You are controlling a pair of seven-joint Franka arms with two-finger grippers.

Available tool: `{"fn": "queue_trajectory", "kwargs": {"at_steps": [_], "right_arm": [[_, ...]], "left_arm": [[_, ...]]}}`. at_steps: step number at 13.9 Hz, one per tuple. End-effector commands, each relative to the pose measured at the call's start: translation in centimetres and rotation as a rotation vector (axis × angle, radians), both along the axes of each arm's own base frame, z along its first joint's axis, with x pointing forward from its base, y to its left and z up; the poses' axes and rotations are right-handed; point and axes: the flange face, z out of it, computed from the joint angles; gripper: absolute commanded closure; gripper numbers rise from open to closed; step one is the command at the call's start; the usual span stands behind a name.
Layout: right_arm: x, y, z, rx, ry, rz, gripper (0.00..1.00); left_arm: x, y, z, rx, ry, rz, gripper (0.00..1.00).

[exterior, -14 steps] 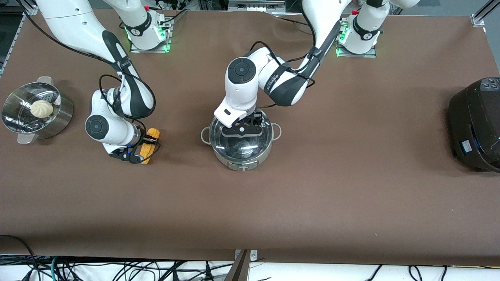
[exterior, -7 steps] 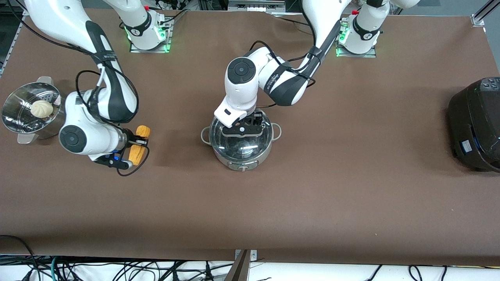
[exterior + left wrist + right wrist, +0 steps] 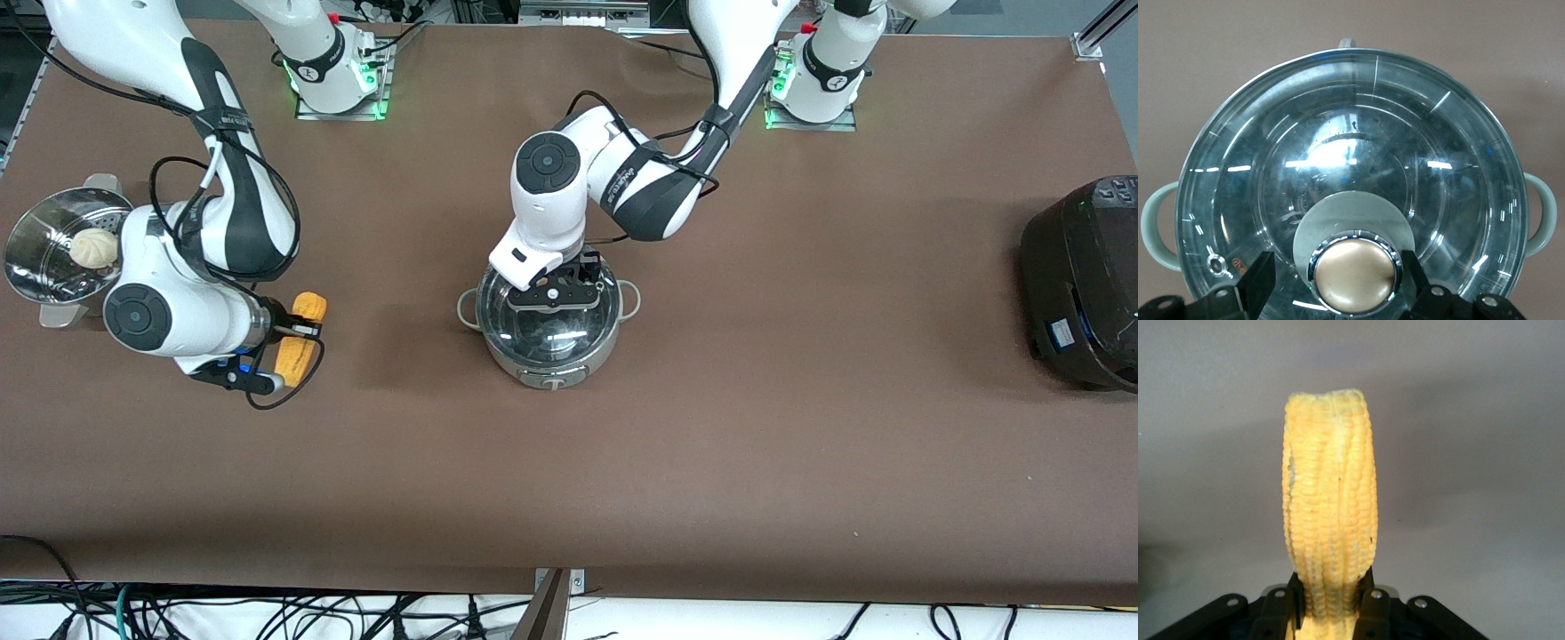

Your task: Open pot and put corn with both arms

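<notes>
The steel pot [image 3: 548, 363] stands mid-table with its glass lid [image 3: 547, 331] on. My left gripper [image 3: 556, 293] is down over the lid. In the left wrist view it [image 3: 1337, 268] is open, with one finger on each side of the tan knob [image 3: 1353, 277] and a gap at each. The lid [image 3: 1351, 147] and a grey loop handle [image 3: 1151, 227] show there too. My right gripper [image 3: 290, 336] is shut on the yellow corn [image 3: 300, 342] and holds it above the table between the steamer basket and the pot. In the right wrist view the corn [image 3: 1329, 500] sticks out past the gripper [image 3: 1331, 603].
A perforated steel steamer basket [image 3: 36, 284] with a pale bun [image 3: 94, 246] stands at the right arm's end of the table. A big black cooker [image 3: 1085, 284] stands at the left arm's end.
My right gripper has lifted the corn and carried it away from the pot, toward the steamer basket. My left gripper has stayed over the lid knob.
</notes>
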Motion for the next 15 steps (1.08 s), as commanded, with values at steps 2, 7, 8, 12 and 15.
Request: {"fn": "queue_trajectory", "kwargs": {"at_steps": [2, 7, 8, 12, 15], "right_arm": [[0.6, -0.2, 0.9, -0.015, -0.001, 0.023, 0.87], [0.5, -0.1, 0.5, -0.015, 0.007, 0.022, 0.87], [0.5, -0.1, 0.6, -0.015, 0.006, 0.022, 0.87], [0.5, 0.0, 0.5, -0.013, 0.007, 0.028, 0.87], [0.5, -0.1, 0.4, -0.014, 0.009, 0.025, 0.87]], "left_arm": [[0.1, -0.5, 1.4, 0.009, -0.013, 0.006, 0.16], [0.3, -0.5, 2.2, 0.0, -0.015, 0.014, 0.16], [0.3, -0.5, 2.1, 0.0, -0.015, 0.014, 0.17], [0.3, -0.5, 1.6, 0.005, -0.013, 0.014, 0.16], [0.4, -0.5, 1.2, 0.009, -0.012, 0.025, 0.16]]}}
